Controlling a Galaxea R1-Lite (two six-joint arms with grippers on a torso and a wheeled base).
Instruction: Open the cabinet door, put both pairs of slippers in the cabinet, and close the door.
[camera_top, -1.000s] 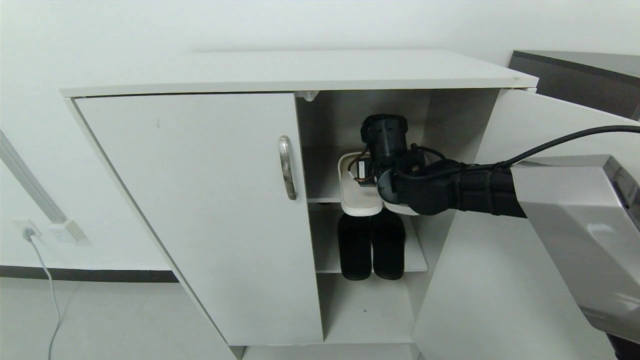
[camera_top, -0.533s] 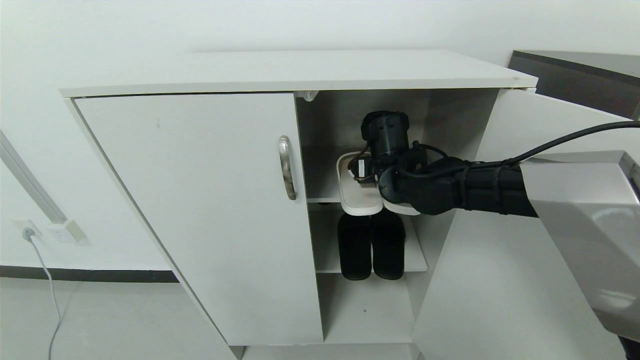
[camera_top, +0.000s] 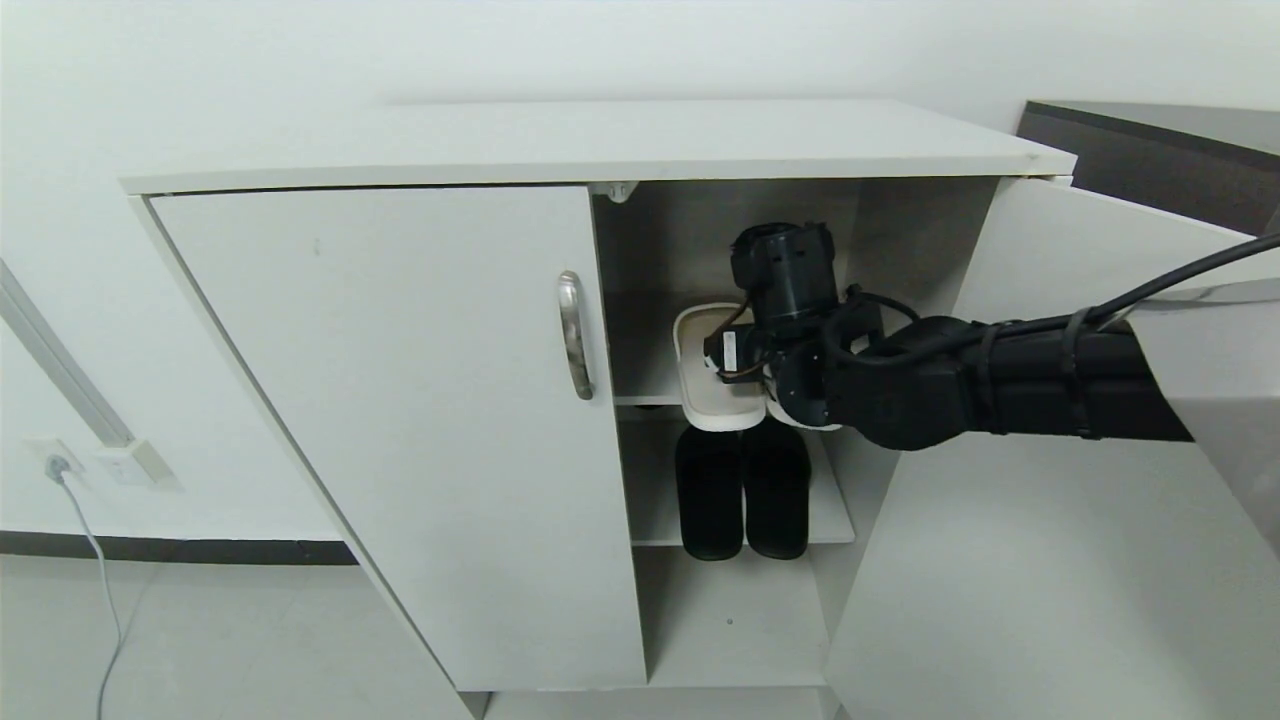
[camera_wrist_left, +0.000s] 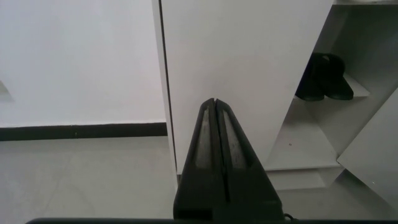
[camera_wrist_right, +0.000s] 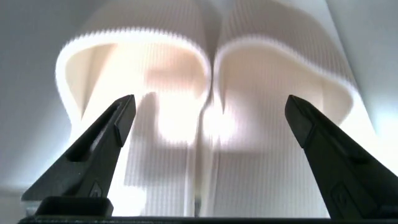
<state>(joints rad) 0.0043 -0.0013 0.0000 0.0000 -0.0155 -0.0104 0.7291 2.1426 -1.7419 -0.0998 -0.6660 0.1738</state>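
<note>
Holds the right arm (camera_top: 950, 385) almost level, coming from the right of the scene into the open right half of the cabinet (camera_top: 600, 140), at the height of the upper shelf (camera_top: 640, 370). Bends at the wrist there, so that the right gripper (camera_wrist_right: 209, 102) looks toward the far wall of the cabinet. Spreads the fingers (camera_wrist_right: 99, 146) wide, one on each side, narrower than the two white slippers (camera_wrist_right: 155, 81) together. Grasps nothing. Cannot tell whether the tips touch the slippers.

On the upper shelf, the white slippers side by side and touching each other along the inner edges. Long axis from near to far, toes and straps to the far side, heels to the near side and a little over the near edge of the shelf. On the shelf below (camera_top: 650, 520), the black slippers (camera_top: 742, 490) in the same way: side by side, long axis near to far, heels at the near edge.

Right door (camera_top: 1000, 560) swung open toward the near right. Left door (camera_top: 400, 420) shut, with a metal handle (camera_top: 572, 335) upright near its right edge.

Holds the left gripper (camera_wrist_left: 214, 102) low, above the floor (camera_wrist_left: 81, 174), pointing at the left door and apart from it. Fingers pressed together there, with nothing between them.
</note>
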